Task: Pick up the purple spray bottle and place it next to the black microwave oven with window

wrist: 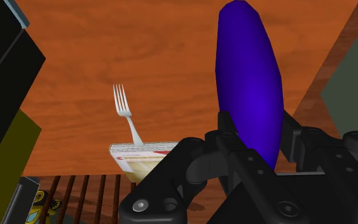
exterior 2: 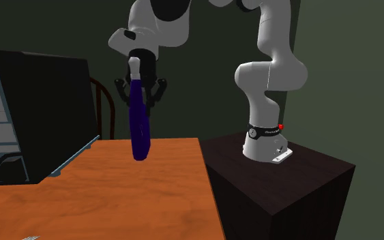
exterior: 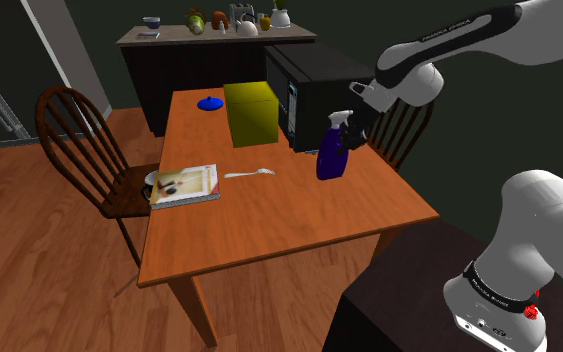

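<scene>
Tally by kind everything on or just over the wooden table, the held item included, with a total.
Microwave: 1
Yellow box: 1
Book: 1
Fork: 1
Small blue round item: 1
Spray bottle, purple, clasped in the end effector: 1
Total: 6

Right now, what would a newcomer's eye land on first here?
The purple spray bottle, clasped at its top by the black gripper, close beside the black microwave on the wooden table. Next comes the bright yellow box beside the microwave, toward the shoulder view's left. A fork lies by a book further left.
</scene>
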{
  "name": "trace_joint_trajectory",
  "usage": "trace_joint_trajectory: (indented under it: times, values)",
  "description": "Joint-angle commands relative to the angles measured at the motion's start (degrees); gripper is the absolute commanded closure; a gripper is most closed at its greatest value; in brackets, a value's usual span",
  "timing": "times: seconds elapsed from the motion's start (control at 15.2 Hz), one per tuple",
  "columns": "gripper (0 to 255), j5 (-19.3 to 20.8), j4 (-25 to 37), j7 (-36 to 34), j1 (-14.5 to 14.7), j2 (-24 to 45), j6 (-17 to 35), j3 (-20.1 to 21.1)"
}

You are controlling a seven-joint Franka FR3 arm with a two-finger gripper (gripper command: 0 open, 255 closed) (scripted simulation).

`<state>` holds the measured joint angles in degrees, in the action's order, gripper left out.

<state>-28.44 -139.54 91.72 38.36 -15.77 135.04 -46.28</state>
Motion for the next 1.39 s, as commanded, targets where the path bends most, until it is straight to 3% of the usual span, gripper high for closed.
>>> trace_joint_trajectory:
  times: [0.0,1.32]
  values:
    - [255,1.47,0.65,-1.79,-0.65,-1.02,-1.03,0.89]
    - [255,9.81,9.67,-13.52,-4.78,-7.65,-13.30,6.73]
